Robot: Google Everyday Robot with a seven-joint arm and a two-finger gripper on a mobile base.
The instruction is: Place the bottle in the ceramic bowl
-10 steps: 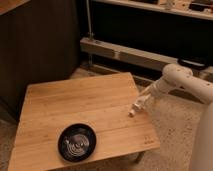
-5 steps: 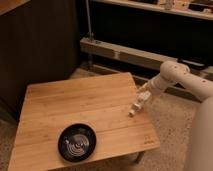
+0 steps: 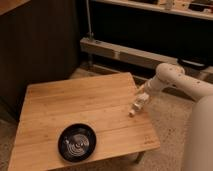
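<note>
The tool point(image 3: 138, 104) hangs at the right edge of the tabletop point(image 3: 75, 105), at the end of a white arm point(image 3: 172, 80) reaching in from the right; whether it is spread or pressed together cannot be told. The bottle point(image 3: 132, 112) is right at its tip, tilted, low over the wood. The ceramic bowl point(image 3: 64, 145) rests near the front left, well apart from both.

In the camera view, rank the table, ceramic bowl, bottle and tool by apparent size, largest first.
1. the wooden table
2. the ceramic bowl
3. the tool, at the table's right edge, and the bottle at its tip: both small and look alike, so I leave them unranked.
</note>
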